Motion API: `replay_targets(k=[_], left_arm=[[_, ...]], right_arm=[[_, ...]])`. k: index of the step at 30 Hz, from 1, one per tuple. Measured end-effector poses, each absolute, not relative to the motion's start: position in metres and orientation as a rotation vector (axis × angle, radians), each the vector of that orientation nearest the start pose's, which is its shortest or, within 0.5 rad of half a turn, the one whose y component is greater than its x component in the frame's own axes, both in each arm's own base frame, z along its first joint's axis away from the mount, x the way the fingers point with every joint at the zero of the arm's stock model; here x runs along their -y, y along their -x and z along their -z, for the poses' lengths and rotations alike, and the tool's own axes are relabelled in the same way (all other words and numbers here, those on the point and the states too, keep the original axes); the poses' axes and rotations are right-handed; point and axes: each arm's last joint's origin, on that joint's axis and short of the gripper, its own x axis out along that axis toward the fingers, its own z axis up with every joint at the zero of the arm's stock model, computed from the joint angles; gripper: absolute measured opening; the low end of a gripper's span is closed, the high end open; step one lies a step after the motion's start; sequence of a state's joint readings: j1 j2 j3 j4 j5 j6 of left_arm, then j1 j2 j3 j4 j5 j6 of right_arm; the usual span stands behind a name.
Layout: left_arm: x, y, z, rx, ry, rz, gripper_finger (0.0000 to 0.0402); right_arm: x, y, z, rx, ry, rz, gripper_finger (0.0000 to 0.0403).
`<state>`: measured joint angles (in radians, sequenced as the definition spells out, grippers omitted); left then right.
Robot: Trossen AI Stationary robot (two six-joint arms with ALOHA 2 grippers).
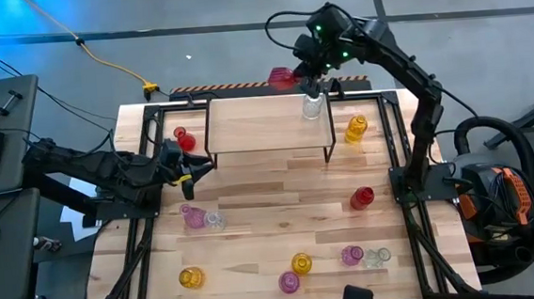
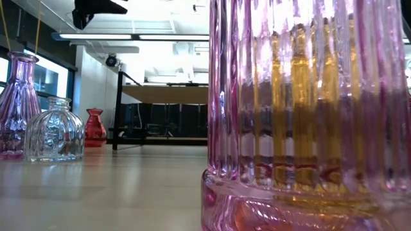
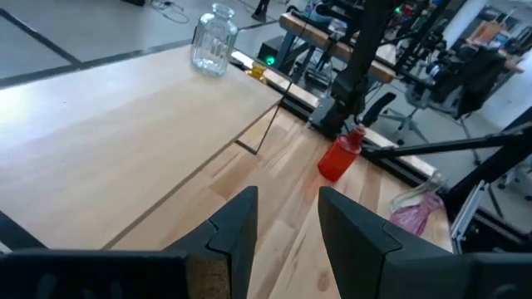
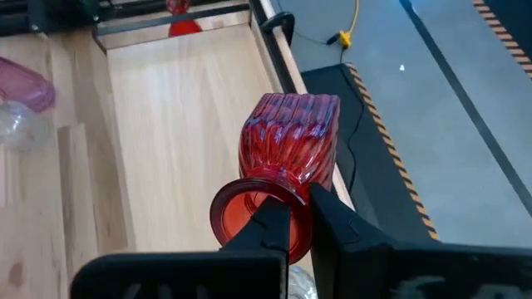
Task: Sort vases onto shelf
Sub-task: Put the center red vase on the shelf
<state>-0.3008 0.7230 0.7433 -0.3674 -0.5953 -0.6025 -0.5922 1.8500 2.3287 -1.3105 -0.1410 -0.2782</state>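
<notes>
The shelf [image 1: 265, 121], a light wooden top on black legs, stands at the table's far middle, with one clear vase [image 1: 312, 106] on its right end. My right gripper [image 1: 304, 71] is at the shelf's far edge, shut on a red ribbed vase [image 1: 284, 77]. My left gripper [image 1: 188, 169] waits open just left of the shelf's near-left corner; its wrist view shows the shelf top [image 3: 125, 124] ahead. Other vases stand on the tabletop: red [image 1: 183, 138], yellow [image 1: 355, 128], red [image 1: 362, 197], pink [image 1: 193, 216], clear [image 1: 215, 220], and several along the near edge. My right gripper [image 4: 301, 228] holds the red vase by the rim of its mouth [image 4: 249, 212]. The rim's edge is pinched between the two fingers, one finger [image 4: 270, 228] lying over the mouth and the other outside the neck. The vase is lifted clear and lies tipped on its side, its body [image 4: 291, 141] pointing away from the fingers.
Along the near edge stand yellow [image 1: 191, 277], yellow [image 1: 300, 263], pink [image 1: 289, 282], pink [image 1: 352, 255] and clear [image 1: 378, 257] vases. A pink vase [image 2: 308, 115] fills the low view. Black frame rails [image 1: 148, 129] border the table. The shelf top left of the clear vase is bare.
</notes>
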Motion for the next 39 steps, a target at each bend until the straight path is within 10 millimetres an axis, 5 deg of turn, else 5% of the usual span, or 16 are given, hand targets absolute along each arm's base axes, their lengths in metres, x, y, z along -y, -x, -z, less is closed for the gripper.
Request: replay_targets(k=[14, 39], left_arm=[[0.030, -0.154, -0.309, -0.211, 0.461, -0.419, 0.0120], [0.031, -0.159, -0.305, -0.232, 0.461, -0.432, 0.0120]], right_arm=[[0.193, -0.312, -0.413, -1.044, -0.048, 0.175, 0.0000], [0.192, -0.325, -0.390, -1.169, -0.042, 0.141, 0.0000]])
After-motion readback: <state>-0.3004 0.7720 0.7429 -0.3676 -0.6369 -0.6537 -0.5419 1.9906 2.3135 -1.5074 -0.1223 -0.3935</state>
